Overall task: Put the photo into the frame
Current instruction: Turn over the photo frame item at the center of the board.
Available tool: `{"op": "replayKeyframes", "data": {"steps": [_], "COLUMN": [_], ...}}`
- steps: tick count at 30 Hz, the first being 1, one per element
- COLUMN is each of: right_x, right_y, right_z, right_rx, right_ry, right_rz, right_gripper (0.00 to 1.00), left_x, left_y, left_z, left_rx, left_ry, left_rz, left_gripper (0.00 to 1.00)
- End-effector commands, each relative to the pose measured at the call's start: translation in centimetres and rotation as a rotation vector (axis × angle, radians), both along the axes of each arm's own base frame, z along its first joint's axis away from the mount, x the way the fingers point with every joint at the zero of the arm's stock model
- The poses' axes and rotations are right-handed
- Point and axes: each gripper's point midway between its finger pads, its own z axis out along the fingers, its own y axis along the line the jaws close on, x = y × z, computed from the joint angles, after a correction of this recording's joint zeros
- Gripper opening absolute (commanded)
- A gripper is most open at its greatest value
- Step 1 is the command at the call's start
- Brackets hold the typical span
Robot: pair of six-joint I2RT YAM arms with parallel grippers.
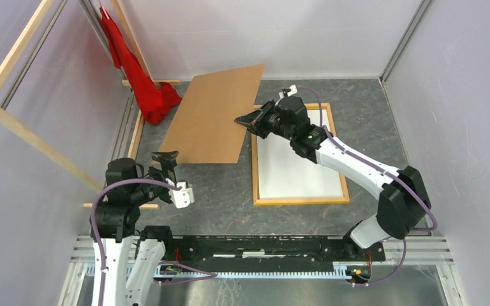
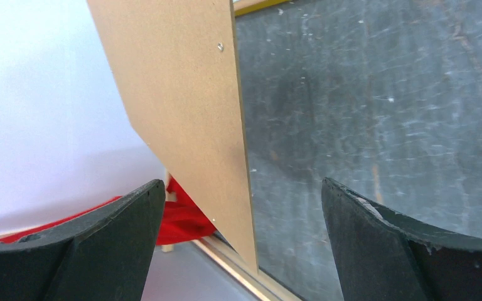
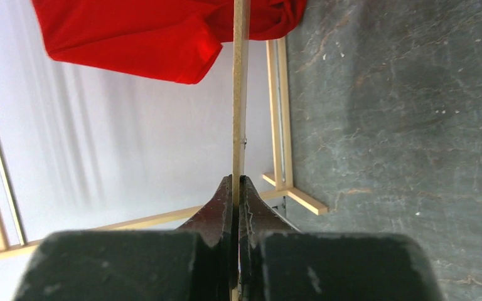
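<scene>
The frame (image 1: 300, 201) lies flat on the table right of centre, light wood side up. The photo (image 1: 296, 169) lies inside it with its plain white back up. My right gripper (image 1: 245, 120) is shut on the right edge of the brown backing board (image 1: 214, 118) and holds it tilted, left of the frame's far corner. The right wrist view shows the board edge-on (image 3: 240, 94) clamped between the right gripper (image 3: 237, 188). My left gripper (image 1: 164, 164) is open and empty near the board's near edge. It (image 2: 243, 207) faces the board's corner (image 2: 188, 106) without touching.
A red cloth (image 1: 141, 80) hangs at the back left, by wooden slats (image 1: 13, 124) along the left wall; it also shows in the right wrist view (image 3: 138, 31). White walls close the cell. The table top (image 1: 370, 108) is dark grey stone.
</scene>
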Motion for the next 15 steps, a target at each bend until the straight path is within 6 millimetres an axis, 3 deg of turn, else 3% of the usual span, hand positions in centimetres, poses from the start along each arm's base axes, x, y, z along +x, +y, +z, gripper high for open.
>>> {"op": "replayKeyframes", "data": {"steps": [1,11,15], "right_x": [-1.9,-4.9,-5.8], "right_y": [-0.8,0.6,1.1], "right_z": [8.0,8.7,8.8], "right_rx": [0.21,0.279,0.276], "right_ry": [-0.133,-0.126,-0.13], "right_rz": [0.007,0.071,0.094], "right_gripper": [0.0,0.0,0.0], "left_x": [1.5,3.3,4.3], "left_y": [-1.4,-1.9,-1.9], "left_z": [3.3,3.9,4.1], "left_rx": [0.012,0.007,0.018], "left_ry": [-0.262,-0.366,-0.425], "left_rz": [-0.111,-0.138,-0.139], "left_gripper": [1.0,0.99,0.93]}}
